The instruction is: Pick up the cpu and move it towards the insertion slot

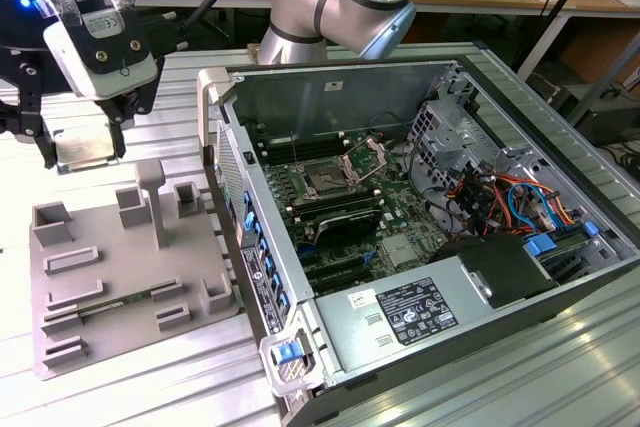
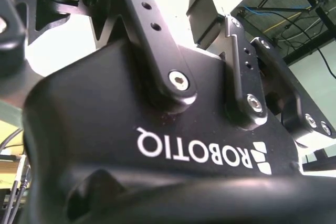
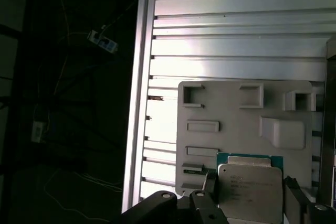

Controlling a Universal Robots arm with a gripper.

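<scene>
- An open computer case (image 1: 330,97) lies on a ribbed metal bench (image 1: 150,397).
- A grey plastic tray (image 1: 110,247) sits just beside the case, toward the bench edge on the exterior view's left.
- The gripper (image 1: 82,132) hangs above the tray's far end, clamped on the chip (image 1: 88,150).
- The socket (image 1: 325,182) sits inside the case, well apart from the chip.
</scene>
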